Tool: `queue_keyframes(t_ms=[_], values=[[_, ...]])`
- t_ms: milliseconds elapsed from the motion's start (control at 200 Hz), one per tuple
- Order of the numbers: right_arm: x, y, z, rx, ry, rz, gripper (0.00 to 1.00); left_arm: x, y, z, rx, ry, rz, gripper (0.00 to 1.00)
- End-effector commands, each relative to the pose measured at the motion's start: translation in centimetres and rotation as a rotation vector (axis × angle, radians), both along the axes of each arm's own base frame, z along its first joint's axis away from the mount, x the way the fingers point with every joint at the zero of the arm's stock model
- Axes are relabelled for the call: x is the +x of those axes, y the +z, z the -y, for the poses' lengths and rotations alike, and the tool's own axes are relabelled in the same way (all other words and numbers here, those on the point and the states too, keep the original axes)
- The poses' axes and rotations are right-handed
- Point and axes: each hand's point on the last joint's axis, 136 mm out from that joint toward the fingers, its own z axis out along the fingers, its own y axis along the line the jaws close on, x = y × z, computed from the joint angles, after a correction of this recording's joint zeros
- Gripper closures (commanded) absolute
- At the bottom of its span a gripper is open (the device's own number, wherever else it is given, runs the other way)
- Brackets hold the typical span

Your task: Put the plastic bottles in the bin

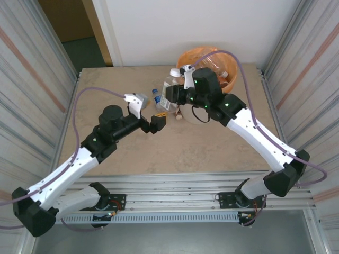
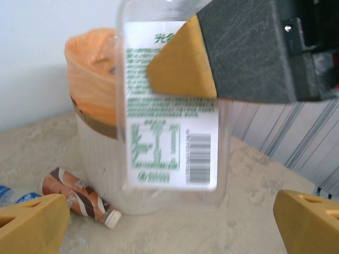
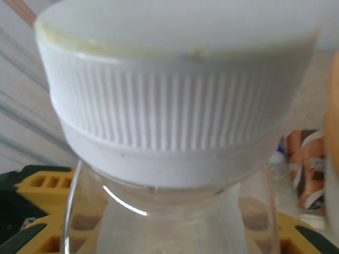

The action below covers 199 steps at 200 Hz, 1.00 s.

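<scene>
While my right end effector (image 1: 168, 102) is pinching the clear bottle (image 2: 170, 143) across its labelled body, just beside the bin (image 1: 186, 55), my left end effector (image 1: 158, 123) is hanging wide open and empty, facing it. I'm reading the bottle as light, thin-walled, springy and slick, so it's probably flexing under the pads. I'm gripping it below the stiffer shoulder under the white cap (image 3: 180, 100). A brown-labelled bottle (image 2: 79, 197) is lying on the desk (image 1: 185, 151) at the bin's foot.
</scene>
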Motion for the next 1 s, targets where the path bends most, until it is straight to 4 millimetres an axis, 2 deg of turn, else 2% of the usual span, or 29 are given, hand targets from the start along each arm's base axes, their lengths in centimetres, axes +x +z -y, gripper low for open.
queue_keyframes(t_ms=[0, 185, 341, 386, 391, 441, 676, 902, 992], values=[[-0.4, 4.6, 3.9, -0.064, -0.083, 0.135, 0.79, -0.5, 0.6, -1.2, 0.006, 0.043, 0.056, 0.01], [0.6, 8.0, 8.1, -0.122, -0.21, 0.224, 0.79, 0.2, 0.0, -3.0, 0.025, 0.148, 0.059, 0.01], [2.5, 9.3, 11.3, -0.197, -0.328, 0.266, 0.78, 1.7, -0.8, -5.4, 0.011, 0.311, 0.017, 0.01], [3.4, 8.4, 11.9, -0.235, -0.354, 0.25, 0.79, 2.0, -1.2, -5.9, 0.018, 0.349, 0.004, 0.01], [3.5, 9.2, 12.2, -0.227, -0.363, 0.265, 0.79, 2.0, -1.2, -6.0, 0.018, 0.354, 0.002, 0.01], [4.2, 9.3, 12.8, -0.247, -0.385, 0.265, 0.79, 2.2, -1.5, -6.5, 0.026, 0.386, -0.012, 0.01], [9.4, 6.7, 15.5, -0.429, -0.488, 0.226, 0.8, 2.9, -2.9, -8.1, 0.039, 0.457, -0.07, 0.01], [12.5, 4.3, 16.3, -0.579, -0.541, 0.195, 0.8, 3.3, -3.8, -9.4, 0.039, 0.519, -0.113, 0.01], [13.5, 2.7, 16.7, -0.633, -0.558, 0.164, 0.8, 3.5, -4.1, -9.6, 0.039, 0.529, -0.127, 0.01]])
